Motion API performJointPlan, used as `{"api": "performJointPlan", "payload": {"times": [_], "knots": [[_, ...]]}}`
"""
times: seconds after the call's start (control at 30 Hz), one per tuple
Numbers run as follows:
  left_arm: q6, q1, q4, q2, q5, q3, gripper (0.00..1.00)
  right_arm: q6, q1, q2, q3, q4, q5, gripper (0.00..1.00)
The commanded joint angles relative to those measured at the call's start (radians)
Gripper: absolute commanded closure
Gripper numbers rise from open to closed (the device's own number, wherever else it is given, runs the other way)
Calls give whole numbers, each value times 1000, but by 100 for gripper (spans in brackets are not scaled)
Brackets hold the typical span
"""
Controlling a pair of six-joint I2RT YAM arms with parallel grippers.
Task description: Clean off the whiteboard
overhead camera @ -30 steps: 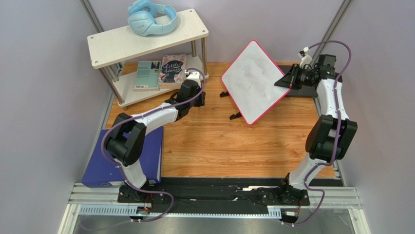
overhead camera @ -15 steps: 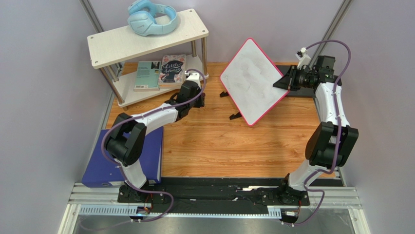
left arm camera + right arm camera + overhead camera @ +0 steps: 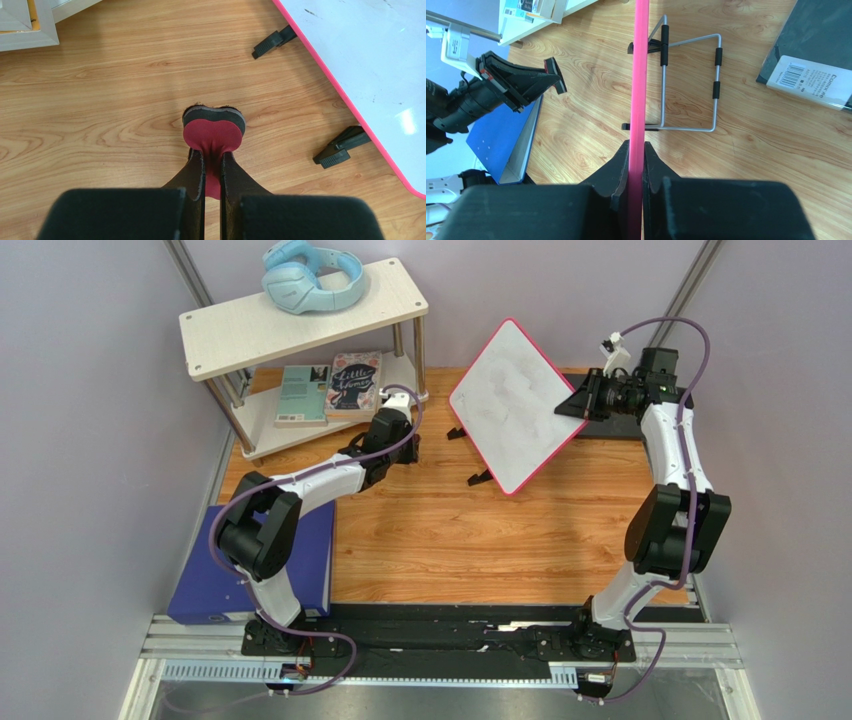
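Two arms rise from the near edge of the wooden table (image 3: 450, 530), and a blue-purple binder (image 3: 200, 585) lies flat beside the left arm's base, overhanging the table's left side. Farther in, the left gripper (image 3: 212, 155) hangs over bare wood with its fingers pinched tight on the stem of a small eraser (image 3: 213, 131). The eraser has a red face and a dark felt edge and is held clear of the board, to the board's left. The whiteboard (image 3: 510, 405) sits at the middle back of the table, tilted and turned corner-on like a diamond. Its pink rim is bright, its white face shows only faint grey smudges and a few dark specks, and two black feet (image 3: 342, 150) rest on the wood under its left edge. From the right wrist, a wire stand (image 3: 688, 85) shows behind the rim. The right gripper (image 3: 578, 405) is clamped on the board's right corner, fingers closed either side of the rim, above a dark flat notebook (image 3: 811, 40) with a barcode label. At the far left stands a two-tier shelf (image 3: 300, 325) with two books (image 3: 330, 388) on its lower tier and pale blue headphones (image 3: 310, 275) on top.
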Motion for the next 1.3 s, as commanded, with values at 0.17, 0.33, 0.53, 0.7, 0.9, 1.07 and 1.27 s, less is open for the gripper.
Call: {"api": "performJointPlan", "payload": {"times": [0.17,0.33,0.53,0.7,0.9,1.07,1.27], "knots": [[28,-6,45,-7,-8,-18,100,54,64,62,55,-71,-12,100],[29,-4,51,-9,-6,-27,100,57,64,53,98,-71,-23,100],[35,-4,53,-9,-9,-35,100,117,62,96,203,-79,-36,100],[43,-6,53,-15,-14,-44,100,143,65,134,261,-100,-12,100],[49,-5,51,-18,-14,-49,100,134,68,165,298,-154,-3,100],[58,-6,50,-18,-20,-50,100,72,70,220,440,-306,14,100],[47,-7,48,-19,-14,-53,100,28,83,211,415,-373,35,100]]}}
